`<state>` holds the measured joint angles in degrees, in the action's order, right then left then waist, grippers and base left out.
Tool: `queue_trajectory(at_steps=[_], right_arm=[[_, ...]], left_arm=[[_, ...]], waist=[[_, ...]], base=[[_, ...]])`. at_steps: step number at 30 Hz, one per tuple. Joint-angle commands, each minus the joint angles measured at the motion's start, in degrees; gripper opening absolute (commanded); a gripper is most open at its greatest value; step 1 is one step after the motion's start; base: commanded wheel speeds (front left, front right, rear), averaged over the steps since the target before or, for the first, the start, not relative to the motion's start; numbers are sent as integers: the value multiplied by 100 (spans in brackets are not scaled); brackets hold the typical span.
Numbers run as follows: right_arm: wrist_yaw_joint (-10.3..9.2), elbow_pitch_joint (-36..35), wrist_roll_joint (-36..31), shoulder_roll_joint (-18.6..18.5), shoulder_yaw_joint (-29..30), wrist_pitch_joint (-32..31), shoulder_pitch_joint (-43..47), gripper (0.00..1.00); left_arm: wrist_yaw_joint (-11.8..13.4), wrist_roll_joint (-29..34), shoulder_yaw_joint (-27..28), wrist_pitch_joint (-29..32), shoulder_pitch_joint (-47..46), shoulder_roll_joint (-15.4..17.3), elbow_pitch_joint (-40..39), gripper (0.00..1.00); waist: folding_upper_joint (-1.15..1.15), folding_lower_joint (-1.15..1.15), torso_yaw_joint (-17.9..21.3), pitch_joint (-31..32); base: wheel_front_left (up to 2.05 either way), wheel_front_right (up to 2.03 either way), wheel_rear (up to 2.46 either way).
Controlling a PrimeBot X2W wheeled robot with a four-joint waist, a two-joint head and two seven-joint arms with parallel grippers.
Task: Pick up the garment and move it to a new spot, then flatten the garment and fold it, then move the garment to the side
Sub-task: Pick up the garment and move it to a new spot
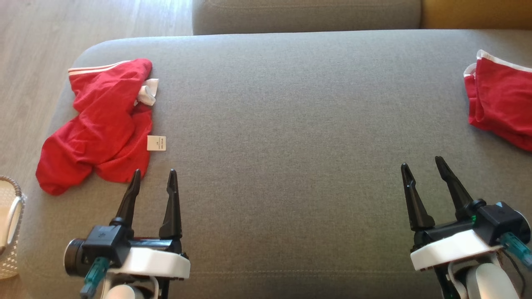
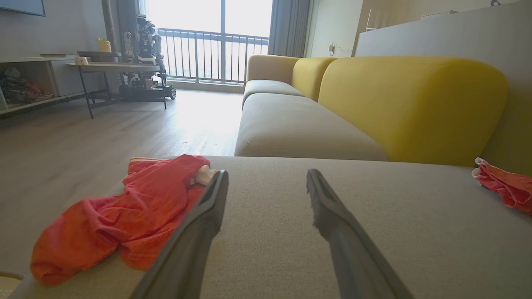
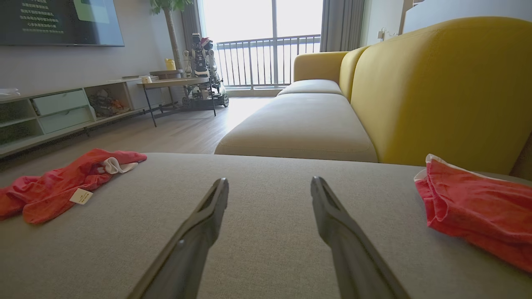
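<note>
At the far left edge of the head view, a pale woven basket (image 1: 8, 249) is standing on the wood floor (image 1: 37, 50), just beside the grey seat cushion (image 1: 291, 104).

On the left end of that cushion, the crumpled red garment (image 1: 99, 124) is lying in a loose heap near the rounded corner. White stripes (image 1: 95, 68) are showing along its far edge. A white trim piece (image 1: 147, 92) is protruding at its right side. A white label (image 1: 156, 143) is lying flat on the cushion at its right border.

The left gripper (image 1: 154, 171) is pointing away from the robot, just on the near side of the garment. Its two dark fingers are standing apart with nothing between them, so the pincer is released. One fingertip (image 1: 136, 176) is overlapping the garment's near hem in the head view, but is not touching it. In the left wrist view, that finger is overlapping the garment's right edge, while the other finger is lying over plain cushion fabric.

Grey cushion fabric is spanning the space between the two grippers.

The right gripper (image 1: 421, 162) is pointing up the head view over the right part of the cushion, leaning slightly leftward. Its fingers are spread and gripping nothing, so the pincer is released.

Beyond it and to its right, well apart, a folded red garment (image 1: 503, 99) with white edging is lying at the cushion's right end and running out of frame. In the right wrist view, this garment is lying close to the yellow backrest (image 3: 436, 83).
</note>
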<state>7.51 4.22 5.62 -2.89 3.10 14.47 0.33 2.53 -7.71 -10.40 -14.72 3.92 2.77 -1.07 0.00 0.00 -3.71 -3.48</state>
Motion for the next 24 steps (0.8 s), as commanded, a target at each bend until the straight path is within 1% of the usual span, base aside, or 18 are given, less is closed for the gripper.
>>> queue_trajectory(at_steps=[1, 6, 9, 15, 24], right_arm=[[-2, -194, 18, 1, -145, 52, -100, 100], [-2, -233, 21, 2, -186, 52, -96, 100], [-2, -289, -17, 2, -219, 52, -95, 100], [-2, -361, -45, 2, -321, 52, -73, 100], [-2, -425, 18, 2, -557, 52, 3, 100]], left_arm=[[46, -35, 161, -28, -184, 10, -168, 100], [120, -93, 155, -28, -201, 10, -184, 100], [170, -124, 141, -28, -213, 10, -195, 100], [306, -172, 132, -28, -197, 10, -260, 100], [379, -177, 129, -28, -102, 10, -277, 100]], waist=[[0, 0, -47, 2], [0, 0, -170, 11], [0, 0, -315, 27], [0, 0, -714, 59], [0, 0, -1390, 99]], base=[[0, 0, 0], [0, 0, 0], [0, 0, 0], [0, 0, 0], [0, 0, 0]])
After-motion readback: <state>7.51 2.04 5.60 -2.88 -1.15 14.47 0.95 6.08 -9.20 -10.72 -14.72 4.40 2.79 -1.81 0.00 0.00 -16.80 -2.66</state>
